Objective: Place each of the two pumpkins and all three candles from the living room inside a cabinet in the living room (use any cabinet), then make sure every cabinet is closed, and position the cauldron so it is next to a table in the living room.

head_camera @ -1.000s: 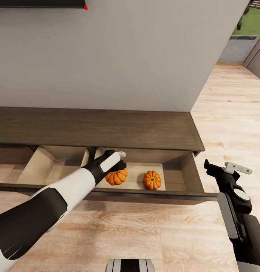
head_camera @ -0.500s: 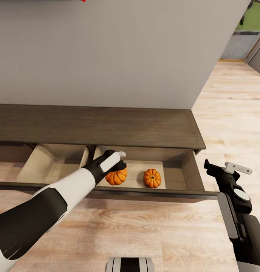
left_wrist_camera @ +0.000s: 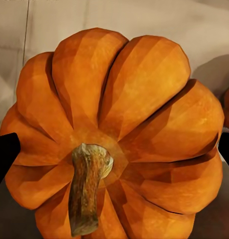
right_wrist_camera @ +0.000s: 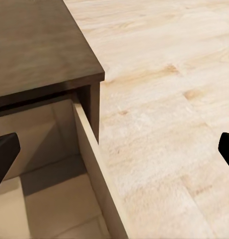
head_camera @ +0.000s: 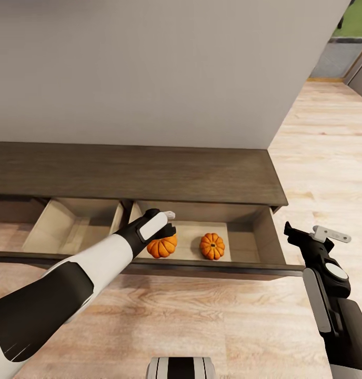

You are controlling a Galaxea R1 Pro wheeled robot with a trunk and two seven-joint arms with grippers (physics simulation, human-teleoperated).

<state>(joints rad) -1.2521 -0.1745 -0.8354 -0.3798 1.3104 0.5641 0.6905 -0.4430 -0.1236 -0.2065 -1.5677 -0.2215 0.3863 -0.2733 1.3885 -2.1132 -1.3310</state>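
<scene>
I hold the left pumpkin in my left gripper (head_camera: 168,223) — fingers spread wide, against its sides — judging it light, rigid, best pinched across its ribs.

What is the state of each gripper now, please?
Left gripper: closed on the pumpkin, over the open drawer.
Right gripper: open, empty.

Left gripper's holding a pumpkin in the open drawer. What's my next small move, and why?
Probably open the left gripper to release the pumpkin into the drawer. Its fingertips sit wide at the pumpkin's sides, so it is still held, beside the second pumpkin.
</scene>
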